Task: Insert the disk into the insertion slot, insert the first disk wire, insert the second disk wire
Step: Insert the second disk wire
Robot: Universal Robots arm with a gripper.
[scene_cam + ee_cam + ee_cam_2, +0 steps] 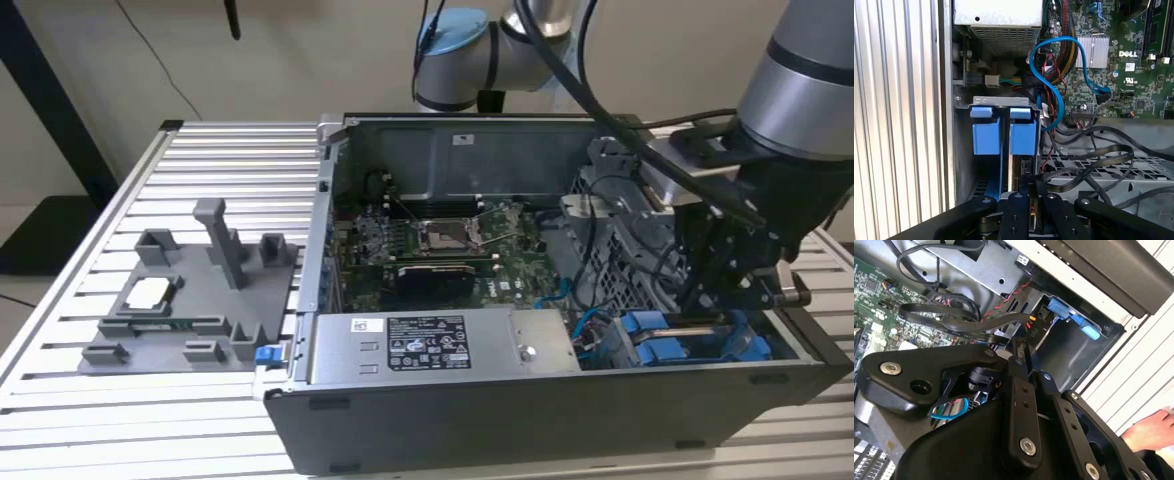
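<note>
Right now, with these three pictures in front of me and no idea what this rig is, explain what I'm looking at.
This is a robot arm working inside an open computer case on a slatted metal table. The exterior view is taken from a camera standing off the arm. Both wrist views come from cameras riding on the arm, looking past its black gripper. The gripper sits low in the case corner beside the blue carrier frames, its fingers closed on something thin and dark; I cannot tell what. Nearby lie a blue cable, the green circuit board and the grey power supply box. A grey parts holder rests on the table. A person's hand shows in the second wrist view.
</note>
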